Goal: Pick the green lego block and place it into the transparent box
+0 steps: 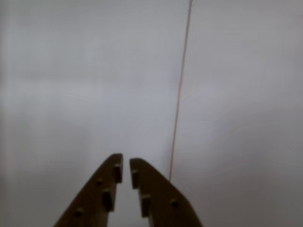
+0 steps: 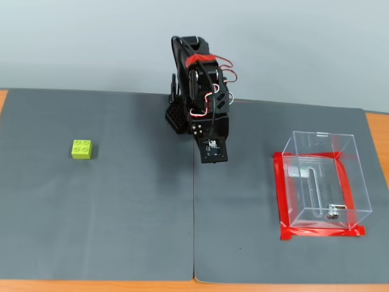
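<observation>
Your arm (image 2: 199,91) is already moving, still folded near the back middle of the mat, and the gripper (image 1: 126,166) points down over bare grey surface. In the wrist view the two fingers stand close, only a narrow slit between their tips, and nothing is held between them.

Your target, the green lego block (image 2: 82,149), lies studs up on the left side of the fixed view, well apart from the arm and alone on the mat. The transparent box (image 2: 322,179) stands on the right side, upright and open at the top, inside a frame of red tape (image 2: 281,198), with a small metal fitting (image 2: 332,213) low at its near wall. Block and box lie on opposite sides of the arm.

So the step in hand is the approach. Your next move calls for swinging the arm toward the block's side, widening the jaws well beyond the brick, and coming down over it squarely; the brick is small and light, so a glancing finger could likely push it away.

Underfoot you have a dark grey mat (image 2: 121,231) in two pieces, their seam (image 2: 194,231) running forward from the arm's base, laid on an orange-brown table (image 2: 377,131). Behind it is a plain pale wall (image 2: 304,42).
</observation>
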You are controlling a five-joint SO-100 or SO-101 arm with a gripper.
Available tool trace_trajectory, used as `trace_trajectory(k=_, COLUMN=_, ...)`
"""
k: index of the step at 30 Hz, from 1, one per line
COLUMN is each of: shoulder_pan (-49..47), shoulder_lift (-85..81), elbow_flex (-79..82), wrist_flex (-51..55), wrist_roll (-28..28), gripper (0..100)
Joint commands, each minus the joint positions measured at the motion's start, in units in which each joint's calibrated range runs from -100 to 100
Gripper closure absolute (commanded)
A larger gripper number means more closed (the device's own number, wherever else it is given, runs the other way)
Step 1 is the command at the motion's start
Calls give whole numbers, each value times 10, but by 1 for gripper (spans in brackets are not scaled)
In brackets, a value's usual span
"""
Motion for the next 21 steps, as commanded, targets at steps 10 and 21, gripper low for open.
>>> trace_trajectory(k=10, shoulder_pan=267, shoulder_lift=279, elbow_flex=-378, wrist_flex=-6, wrist_roll=1, gripper=98)
trace_trajectory(k=21, shoulder_pan=521, shoulder_lift=401, elbow_flex=-468, wrist_flex=-7, wrist_roll=2, gripper=97)
